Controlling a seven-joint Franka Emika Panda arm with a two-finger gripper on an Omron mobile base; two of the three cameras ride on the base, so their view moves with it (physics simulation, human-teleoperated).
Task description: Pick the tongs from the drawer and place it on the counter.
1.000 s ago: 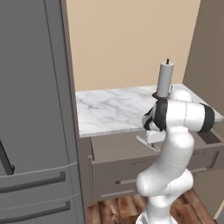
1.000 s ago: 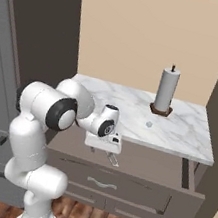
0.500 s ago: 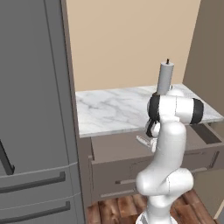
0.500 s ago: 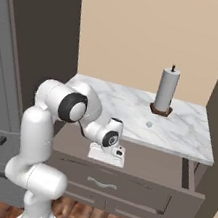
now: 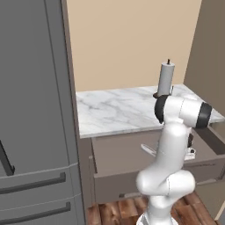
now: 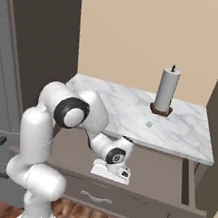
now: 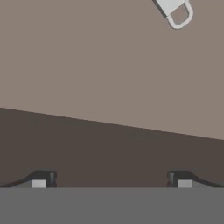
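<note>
The tongs [image 7: 175, 11] lie on the floor of the drawer [image 5: 127, 151]; in the hand view only one looped end shows at the upper right corner, well apart from the fingertips [image 7: 39, 181]. In the left base view a slim pale arm of the tongs [image 5: 148, 150] lies just left of the robot's forearm, inside the open drawer.

The gripper [image 7: 111, 181] stands wide open and holds nothing; both tips rise at the bottom of the hand view with the dark inner face of the drawer front between them.

Change over the last second: the hand has descended from drawer-front height into the drawer cavity, and it still points downward at the drawer floor. The drawer itself has slid further open.

Consequence for the task: the approach is under way, but the grasp is not yet aligned. Judging from the hand view, the gripper must shift toward the tongs before closing.

The counter [image 6: 178, 131] above the drawer carries an upright paper-towel roll [image 6: 166, 90] near its rear; bare marble remains in front for placement.
</note>
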